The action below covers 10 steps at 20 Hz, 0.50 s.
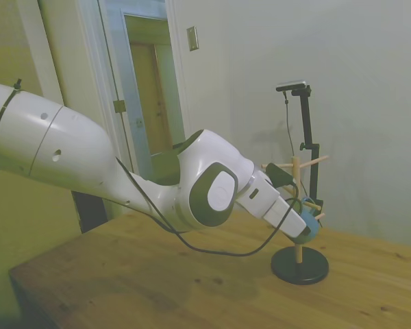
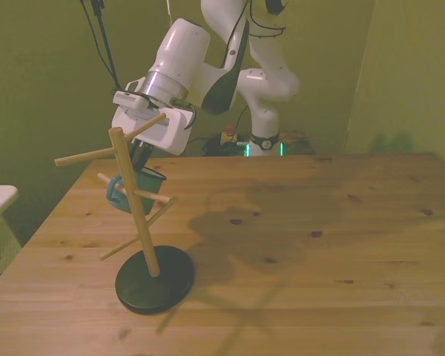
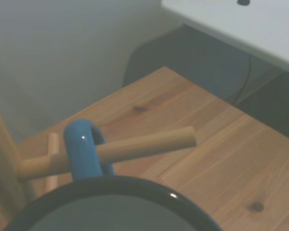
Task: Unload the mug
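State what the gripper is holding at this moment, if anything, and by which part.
The gripper appears to hold the mug by its rim; its handle is looped over a peg of the stand.

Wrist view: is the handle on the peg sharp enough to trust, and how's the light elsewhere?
Wrist view: the small blue mug and its loop handle over the wooden peg read clearly, only slightly soft. Front view: dim, yellow-green cast, arm shadow on the wooden table. Side view: grainy, low contrast.

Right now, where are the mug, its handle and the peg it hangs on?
mug (image 2: 139, 189): front view, blue side wall.
handle (image 3: 81, 149): wrist view, top of the blue loop.
peg (image 3: 144, 144): wrist view, bare wood past the loop.
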Tool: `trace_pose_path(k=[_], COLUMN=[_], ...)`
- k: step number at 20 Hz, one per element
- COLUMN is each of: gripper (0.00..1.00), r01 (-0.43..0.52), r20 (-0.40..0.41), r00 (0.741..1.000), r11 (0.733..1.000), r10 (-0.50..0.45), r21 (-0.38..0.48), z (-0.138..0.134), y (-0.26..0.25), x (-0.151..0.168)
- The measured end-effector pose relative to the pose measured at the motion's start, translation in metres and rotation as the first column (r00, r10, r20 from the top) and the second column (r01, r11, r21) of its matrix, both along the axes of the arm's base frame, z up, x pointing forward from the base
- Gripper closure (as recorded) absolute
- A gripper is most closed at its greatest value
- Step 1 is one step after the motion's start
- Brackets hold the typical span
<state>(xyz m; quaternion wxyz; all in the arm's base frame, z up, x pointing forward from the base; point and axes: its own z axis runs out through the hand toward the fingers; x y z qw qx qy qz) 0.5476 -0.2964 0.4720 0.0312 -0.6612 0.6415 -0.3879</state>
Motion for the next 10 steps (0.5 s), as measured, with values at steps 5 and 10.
trace_pose_path(k=[5, 10], gripper=[1.0, 1.0], r01=[0.007, 0.029], r20=[0.004, 0.007], r00=[1.0, 1.0], r11=[1.0, 0.999], r10=[-0.007, -0.029], r21=[0.007, 0.013], z=[0.004, 0.008], y=[-0.001, -0.017], x=[-0.007, -0.017])
